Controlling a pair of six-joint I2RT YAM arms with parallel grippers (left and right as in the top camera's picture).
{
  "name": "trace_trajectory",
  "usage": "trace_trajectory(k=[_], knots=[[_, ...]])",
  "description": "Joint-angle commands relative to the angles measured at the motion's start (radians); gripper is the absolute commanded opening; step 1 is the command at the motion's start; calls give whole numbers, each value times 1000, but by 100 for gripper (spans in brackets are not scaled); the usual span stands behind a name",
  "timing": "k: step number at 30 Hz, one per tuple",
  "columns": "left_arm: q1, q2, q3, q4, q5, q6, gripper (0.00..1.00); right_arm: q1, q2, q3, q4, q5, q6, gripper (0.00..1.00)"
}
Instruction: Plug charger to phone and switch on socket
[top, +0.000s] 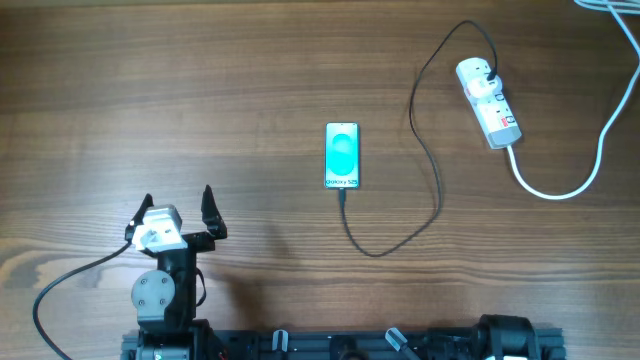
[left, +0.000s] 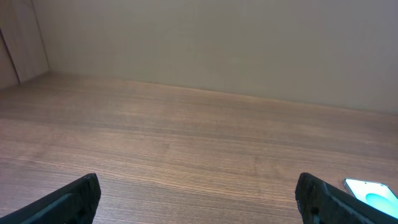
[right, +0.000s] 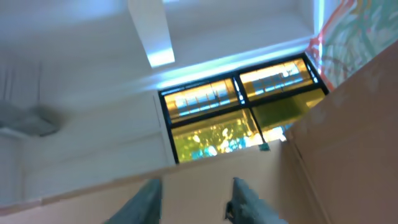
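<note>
**A:** ok so where's everything? Left tool (top: 178, 212) sits at the front-left of the table (top: 200, 80), fingers spread wide, nothing in them.

**B:** yep. Then one phone (top: 342, 155) mid-table, lying flat, screen lit. It's slick glass and light, so I'd guess it skates if you push on it. Pin it by the long edges.

**A:** one charger (top: 437, 190), thin, black and floppy, looping from the phone's near edge out right and up to the far side. Its tip (top: 342, 197) touches the phone, can't tell if it's seated. I'd pinch the stiff tip, not the cord.

**B:** the white adapter (top: 482, 78) sits in the one socket (top: 495, 115), far right. The switch (top: 509, 122) is small and probably needs a firm poke, and the strip looks light enough to slide.

**A:** right tool (right: 198, 186) only shows in its own blurry camera, aimed at a ceiling. Fingers apart, empty.

**B:** plus one thick white lead (top: 560, 193) off the socket. So two cables total.
</note>
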Motion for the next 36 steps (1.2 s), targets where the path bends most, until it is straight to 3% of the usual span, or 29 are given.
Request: trace_trajectory(k=[1,8,14,18,20,22,26,36], knots=[[5,-9,-10,3,12,15,100,-3,-5,10,22,-7,16,42],[5,-9,-10,3,12,15,100,-3,-40,23,-9,3,16,42],[5,-9,-10,3,12,15,100,-58,-225,-103,-5,3,19,43],[5,-9,-10,3,12,15,100,-67,-222,-101,7,-16,23,44],[5,-9,-10,3,12,15,100,-67,-222,-117,8,-15,27,56],[5,-9,-10,3,12,15,100,-68,-222,-128,9,-14,51,77],[5,-9,-10,3,12,15,100,-79,-222,-157,10,-11,141,99],[5,-9,-10,3,12,15,100,-84,-220,-344,5,109,461,100]])
